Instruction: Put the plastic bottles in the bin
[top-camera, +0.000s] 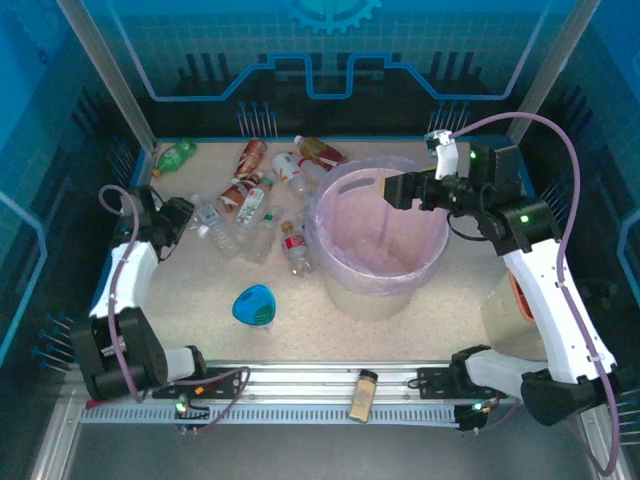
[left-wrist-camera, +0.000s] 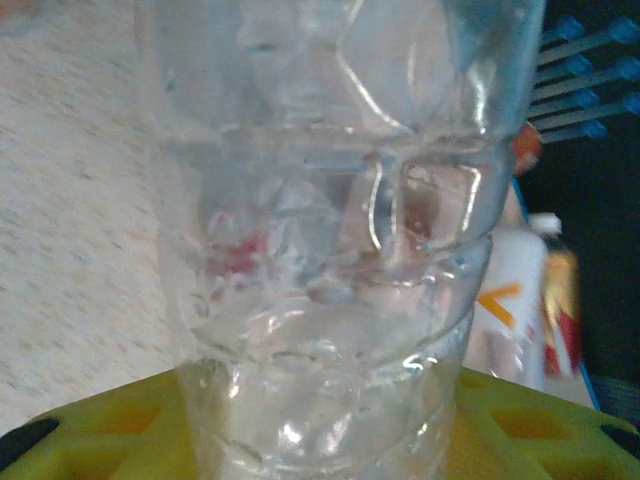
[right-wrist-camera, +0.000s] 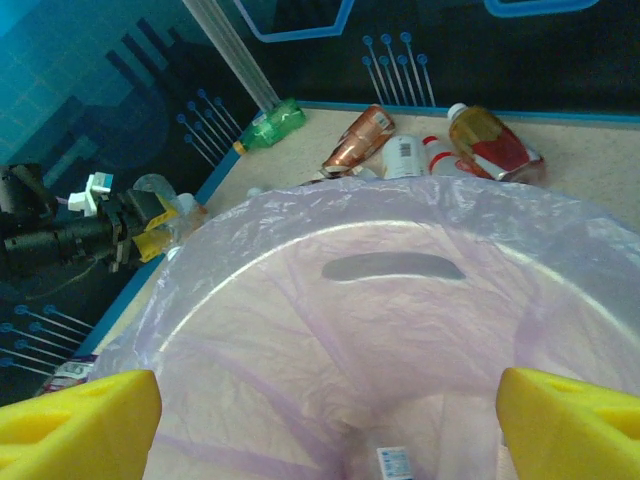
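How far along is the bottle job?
Done: little; the large translucent pinkish bin holds one small labelled item. In hand: left end effector grips a clear ribbed plastic bottle; right end effector hangs open above the bin. Left: about nine scattered bottles.

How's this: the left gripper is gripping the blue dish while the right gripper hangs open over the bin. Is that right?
Not quite. The left wrist view shows the left gripper gripping a clear plastic bottle, not the blue dish. The right gripper does hang open over the bin.
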